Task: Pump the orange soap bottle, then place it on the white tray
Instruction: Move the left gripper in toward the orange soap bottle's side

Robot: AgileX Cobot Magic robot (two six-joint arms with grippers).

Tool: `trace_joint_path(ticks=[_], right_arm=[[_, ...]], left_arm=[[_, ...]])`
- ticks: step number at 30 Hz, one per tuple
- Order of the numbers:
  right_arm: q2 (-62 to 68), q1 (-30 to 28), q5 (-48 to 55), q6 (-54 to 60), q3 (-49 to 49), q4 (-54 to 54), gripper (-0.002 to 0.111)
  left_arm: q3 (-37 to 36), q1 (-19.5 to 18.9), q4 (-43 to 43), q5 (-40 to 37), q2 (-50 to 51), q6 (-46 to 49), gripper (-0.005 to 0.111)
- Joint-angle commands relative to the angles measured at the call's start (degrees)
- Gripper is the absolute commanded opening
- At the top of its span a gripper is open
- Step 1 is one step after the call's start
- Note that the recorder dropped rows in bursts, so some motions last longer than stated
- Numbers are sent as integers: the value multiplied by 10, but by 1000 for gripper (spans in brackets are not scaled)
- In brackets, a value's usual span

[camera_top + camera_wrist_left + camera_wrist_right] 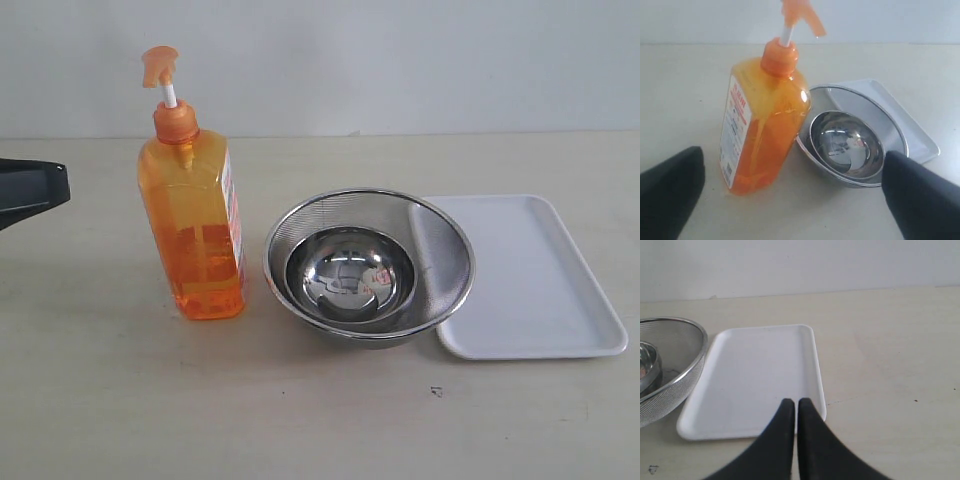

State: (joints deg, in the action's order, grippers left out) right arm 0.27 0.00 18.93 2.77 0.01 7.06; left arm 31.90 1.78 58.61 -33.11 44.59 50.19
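Black jaws of the left gripper [795, 192] fill the foreground from its wrist camera, spread wide with nothing between them but bare counter [320, 420]. Just beyond them stands the orange soap bottle [765, 125], upright, pump head raised on its white stem.

Taking the steel mesh bowl [440, 260] in the middle as my marker: the bottle is just beside it, on the side toward the left arm, base flat on the counter. A smaller shiny steel bowl [345, 270] sits inside the mesh one. The white tray [530, 280] lies on the mesh bowl's opposite side, one edge running under the bowl's rim (whether the two actually touch I cannot tell). The tray carries nothing.

Short of the tray, the right gripper [794, 405] hovers with its jaws pressed together, holding nothing.

As for progress, the placing is plainly not done: the bottle is on the counter, with the mesh bowl between it and the tray. Whether the pump has been pressed I cannot judge; the head is up and I see no soap anywhere outside the bottle. From the room view the left gripper sits off beyond the bottle, away from the bowl and clear of it. What is left, I'd say, is to grasp the bottle, lift it past the bowl and set it down on the tray.
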Motion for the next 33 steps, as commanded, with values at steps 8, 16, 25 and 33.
trace_joint_path(ticks=[8,16,25,33], right_arm=[[-3,0,-4,3,0,-1,0],[-3,0,-5,3,0,-1,0],[-3,0,-5,3,0,-1,0],[-3,0,-5,3,0,-1,0]], left_arm=[[3,-2,93,-30,6,22,89],[3,-2,179,-130,22,213,89],[-4,2,233,-164,152,281,89],[-32,2,300,-108,231,388,89]])
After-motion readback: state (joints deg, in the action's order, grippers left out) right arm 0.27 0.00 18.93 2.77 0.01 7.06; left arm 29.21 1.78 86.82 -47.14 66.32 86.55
